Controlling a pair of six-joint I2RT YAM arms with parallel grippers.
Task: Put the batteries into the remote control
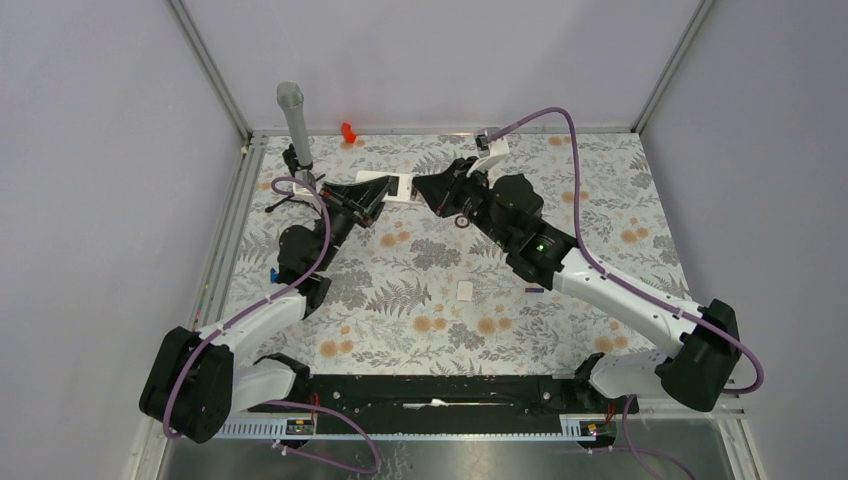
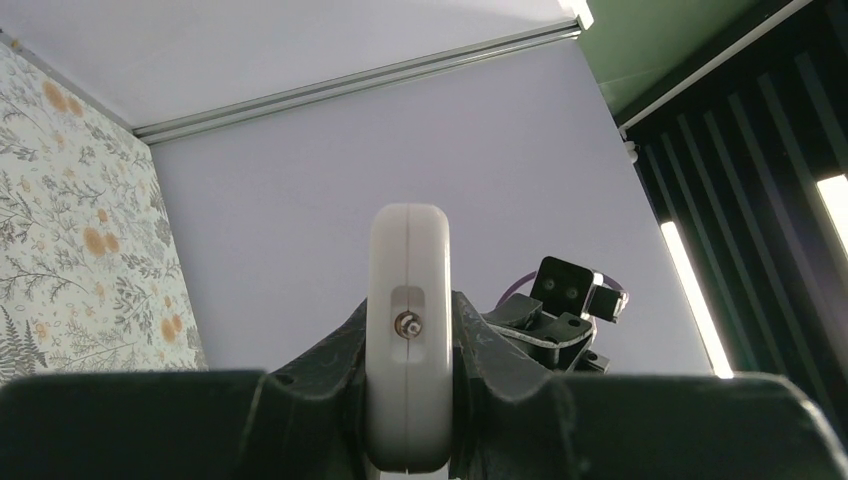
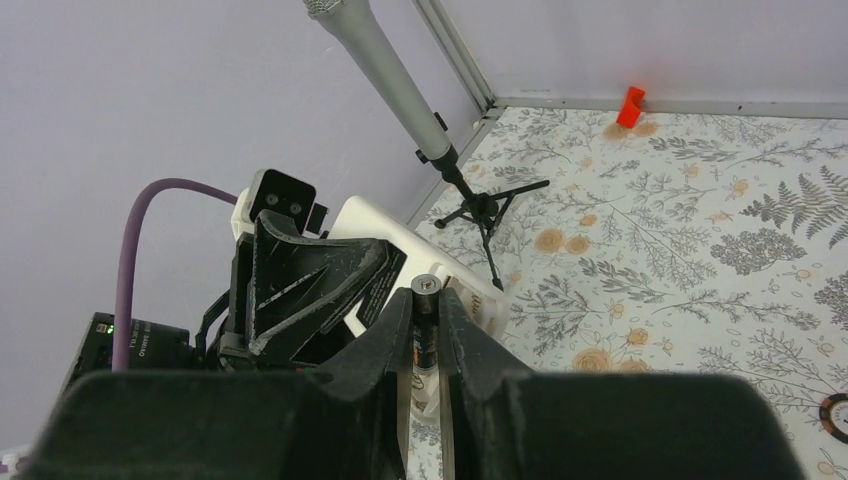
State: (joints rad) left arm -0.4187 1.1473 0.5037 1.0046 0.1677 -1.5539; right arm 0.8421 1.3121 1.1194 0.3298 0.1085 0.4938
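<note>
My left gripper [image 1: 370, 196] is shut on the white remote control [image 1: 396, 187] and holds it above the table at the back middle. In the left wrist view the remote's end [image 2: 408, 250] stands between the fingers [image 2: 335, 350]. My right gripper [image 1: 426, 188] is shut on the dark battery [image 3: 424, 325] and holds it right at the remote's open end [image 3: 470, 300]. The purple battery [image 1: 535, 290] lies on the table by the right forearm. A small flat white cover piece [image 1: 465, 291] lies mid-table.
A grey microphone [image 1: 293, 118] on a small tripod [image 3: 482, 207] stands at the back left, close to the left gripper. A red block [image 1: 348, 131] sits by the back wall. A small black ring [image 1: 461, 221] lies under the right wrist.
</note>
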